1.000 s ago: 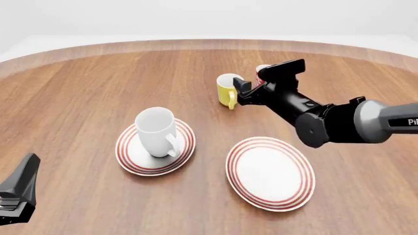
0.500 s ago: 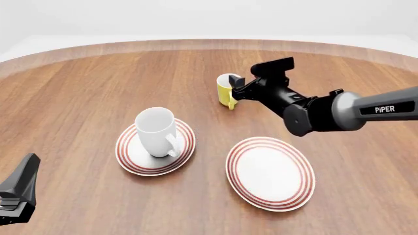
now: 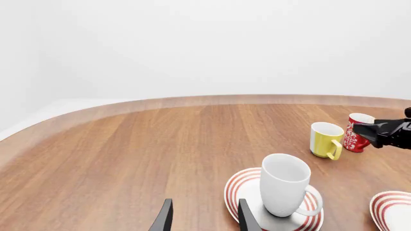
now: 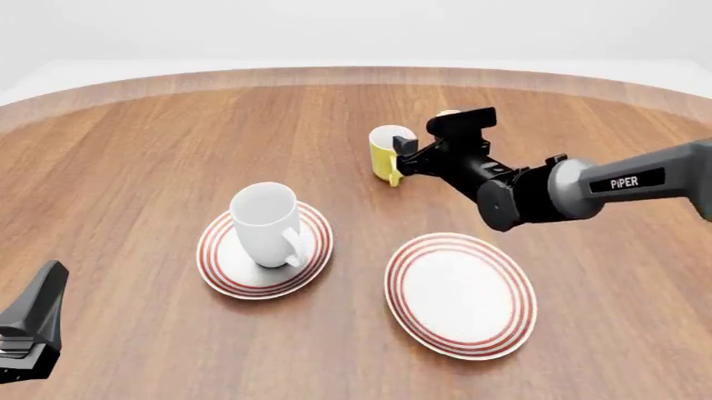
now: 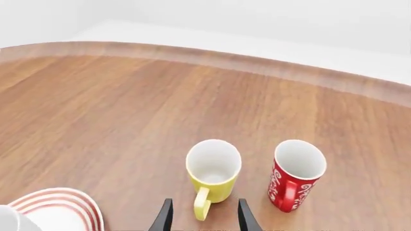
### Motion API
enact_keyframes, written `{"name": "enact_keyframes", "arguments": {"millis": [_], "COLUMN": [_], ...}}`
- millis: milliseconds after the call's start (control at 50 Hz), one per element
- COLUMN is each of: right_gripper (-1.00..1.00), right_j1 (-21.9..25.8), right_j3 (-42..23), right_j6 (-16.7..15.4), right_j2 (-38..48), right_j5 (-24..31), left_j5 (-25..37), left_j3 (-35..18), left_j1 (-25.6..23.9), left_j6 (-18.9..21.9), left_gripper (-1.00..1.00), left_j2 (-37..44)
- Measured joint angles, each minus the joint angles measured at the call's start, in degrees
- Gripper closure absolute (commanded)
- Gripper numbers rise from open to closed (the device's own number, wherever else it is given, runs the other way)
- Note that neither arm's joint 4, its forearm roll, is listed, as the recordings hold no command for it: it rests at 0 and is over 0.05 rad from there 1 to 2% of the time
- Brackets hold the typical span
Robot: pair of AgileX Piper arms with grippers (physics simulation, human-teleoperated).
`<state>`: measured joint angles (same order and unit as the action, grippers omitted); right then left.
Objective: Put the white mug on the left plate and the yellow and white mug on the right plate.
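With the white mug (image 4: 267,223) already standing upright on the left plate (image 4: 219,263), the first half of the job looks done, and the step in hand is fetching the yellow and white mug (image 4: 388,153). Nearest the camera, the left gripper (image 3: 201,219) idles low at the table's near edge, its dark fingers parted and holding nothing. Just beyond it sit the two plates, flat, glossy white discs ringed in red; the right plate (image 4: 461,294) is bare. Farther out, the right gripper (image 5: 201,216) hangs just to the right of the small mug, jaws spread and empty, with the yellow loop handle pointing back between the fingertips. The mug is a short cylinder, yellow outside and white inside, smooth like glazed ceramic. A slim red mug (image 5: 295,173) with white patterning stands just beside it, apart. The next move likely calls for easing forward to close on the handle or wall without nudging the red neighbour. The table (image 4: 133,158) is matte wood grain.
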<state>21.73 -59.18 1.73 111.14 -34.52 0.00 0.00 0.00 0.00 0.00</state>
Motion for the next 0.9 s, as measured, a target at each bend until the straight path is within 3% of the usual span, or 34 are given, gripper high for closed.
{"name": "enact_keyframes", "arguments": {"millis": [900], "right_gripper": [-1.0], "right_j1": [0.7], "right_j3": [-7.0], "right_j6": [0.6], "right_j2": [8.6], "right_j5": [1.9], "left_j5": [0.0], "left_j3": [0.0], "left_j1": [0.0], "left_j6": [0.0], "left_gripper": [-1.0], "left_j2": [0.0]}}
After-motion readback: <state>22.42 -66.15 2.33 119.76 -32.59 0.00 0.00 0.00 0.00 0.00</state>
